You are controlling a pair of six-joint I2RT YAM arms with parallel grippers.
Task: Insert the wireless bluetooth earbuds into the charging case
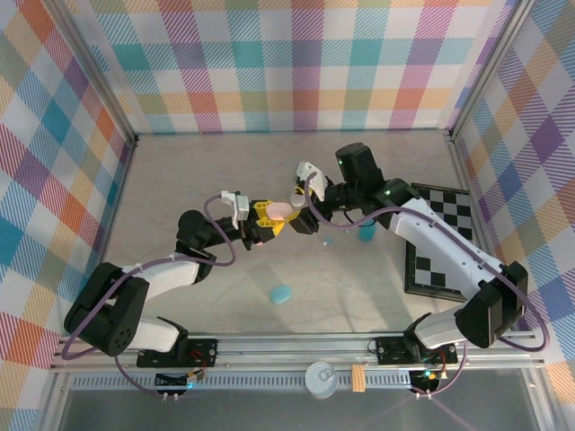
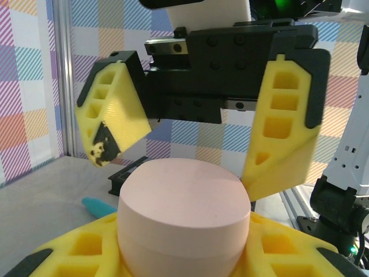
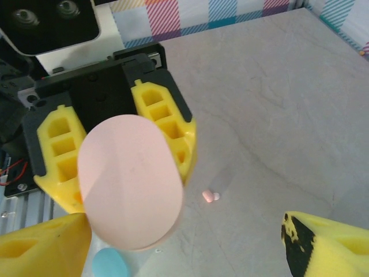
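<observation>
Your left fingers (image 3: 164,124) clamp the pink case (image 3: 130,179); your right fingers (image 2: 282,138), spread apart, could knock it loose.

Smooth matt pink plastic case (image 2: 183,213), faintly ribbed yellow plastic fingers (image 2: 282,133), matt stone-look tabletop (image 3: 277,104), aluminium rail (image 1: 296,343)

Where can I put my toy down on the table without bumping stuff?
Bare: the strip along the back wall, and the left side by the left arm. Crowded: the middle, around the pink case and teal case.
</observation>
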